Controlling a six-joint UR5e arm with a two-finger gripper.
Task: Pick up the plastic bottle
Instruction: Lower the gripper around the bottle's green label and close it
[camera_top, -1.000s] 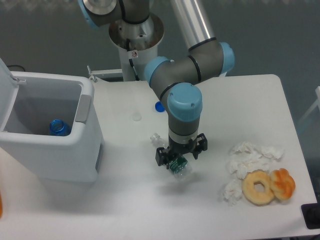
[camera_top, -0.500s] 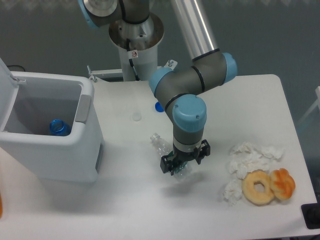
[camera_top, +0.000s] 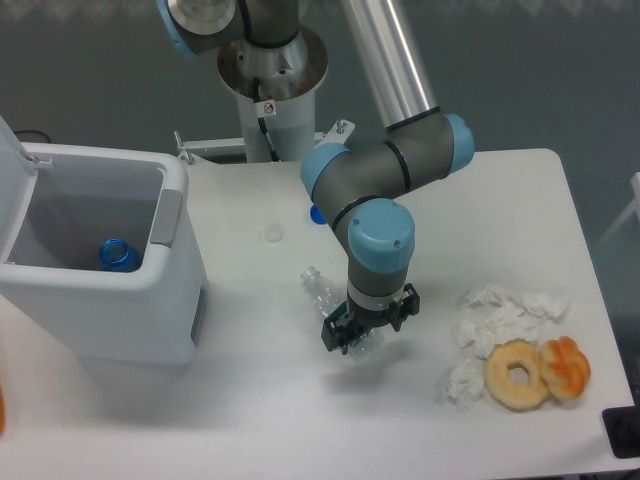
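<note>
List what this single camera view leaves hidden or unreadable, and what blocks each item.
- plastic bottle: its middle and lower end, covered by the gripper.
- blue cap: mostly behind the arm.
- Black object: cut off by the frame's right edge.

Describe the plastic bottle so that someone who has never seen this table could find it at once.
Start at the big white bin on the table's left and move right to the gripper in the middle. The plastic bottle lies on the table right there, its clear end poking out up-left of the gripper. It is see-through with a dark green band, unlike the small blue cap farther back.
</note>
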